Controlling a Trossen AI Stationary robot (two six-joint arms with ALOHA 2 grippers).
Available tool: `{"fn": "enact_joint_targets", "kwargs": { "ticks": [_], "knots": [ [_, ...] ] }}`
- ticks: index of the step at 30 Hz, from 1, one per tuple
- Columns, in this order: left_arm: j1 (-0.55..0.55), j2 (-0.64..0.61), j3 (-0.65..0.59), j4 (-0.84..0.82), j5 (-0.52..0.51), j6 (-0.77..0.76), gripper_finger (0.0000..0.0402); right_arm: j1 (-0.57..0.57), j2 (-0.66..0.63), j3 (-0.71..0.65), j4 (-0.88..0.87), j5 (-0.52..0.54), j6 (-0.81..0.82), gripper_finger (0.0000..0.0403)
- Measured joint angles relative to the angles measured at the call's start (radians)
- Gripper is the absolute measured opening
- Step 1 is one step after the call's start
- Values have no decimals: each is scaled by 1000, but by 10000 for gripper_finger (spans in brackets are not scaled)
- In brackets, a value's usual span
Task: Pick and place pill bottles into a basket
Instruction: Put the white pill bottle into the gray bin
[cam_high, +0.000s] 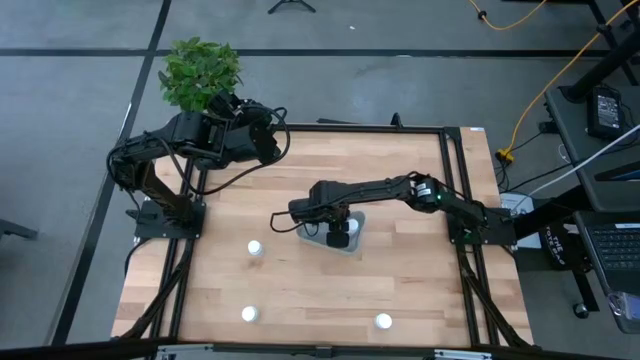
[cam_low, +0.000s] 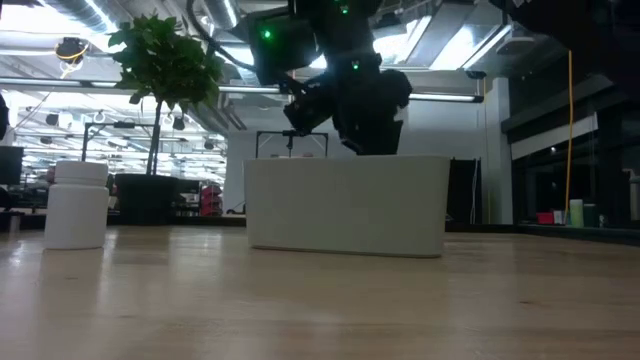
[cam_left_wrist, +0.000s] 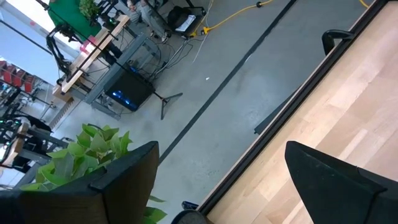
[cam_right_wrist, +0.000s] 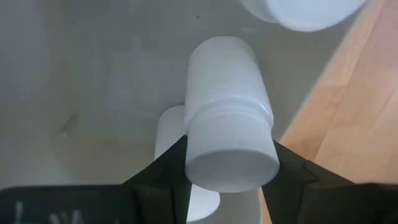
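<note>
While the right arm reaches over the basket, the scene reads as follows.

Basket: near the table's middle, mostly covered from above by the right gripper; in the low view it stands as a pale low-walled box on the wood.
Basket contents: the right wrist view shows its grey floor with one bottle lying under the held one and another bottle at the frame's edge; an exact count cannot be told.
Right gripper: down over the basket, its fingers clenched on a bottle, gripping it at the cap end above the basket floor.
Loose bottles: three stand on the table outside the basket, one to the basket's left, two nearer the front edge, well apart.
Low view bottle: one stands upright, left of the basket.
Left gripper: waits at the table's far left corner, beside the plant, its fingers spread apart and holding nothing.
</note>
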Motion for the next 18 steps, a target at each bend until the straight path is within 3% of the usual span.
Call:
{"fn": "enact_joint_targets", "kwargs": {
  "ticks": [18],
  "knots": [
    [0, 0, 0, 0, 0, 0, 342, -13, 11, 0, -1, -13, -51, 151]
  ]
}}
